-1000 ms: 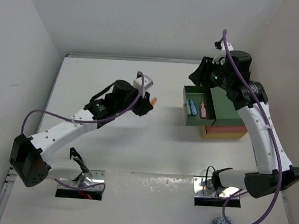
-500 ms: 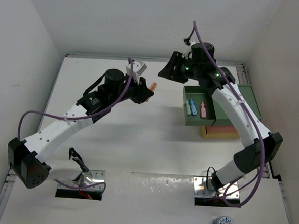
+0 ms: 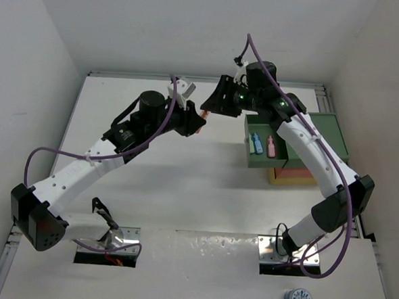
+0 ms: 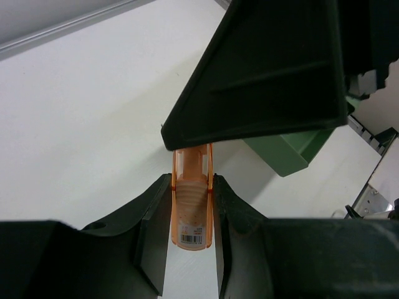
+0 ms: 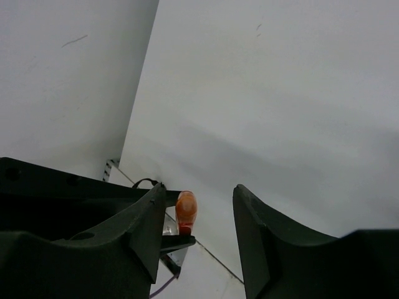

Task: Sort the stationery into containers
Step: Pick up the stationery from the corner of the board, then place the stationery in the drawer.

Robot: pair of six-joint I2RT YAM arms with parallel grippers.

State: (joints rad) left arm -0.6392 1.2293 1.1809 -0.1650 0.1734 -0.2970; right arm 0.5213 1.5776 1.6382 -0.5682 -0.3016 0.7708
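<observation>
the left fingers [image 4: 156, 237] pinch the orange marker [image 4: 191, 208] at its base; the right fingers [image 5: 265, 243] stand wide, empty. the marker is probably light, stiff and slick, best gripped at its free end.

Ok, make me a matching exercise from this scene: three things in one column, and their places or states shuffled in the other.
Things:
1. left pincer
2. right pincer
3. pink marker

States:
A. open, gripping nothing
B. lying in the green tray
C. shut on the orange marker

Pairs: 1-C, 2-A, 3-B
</observation>
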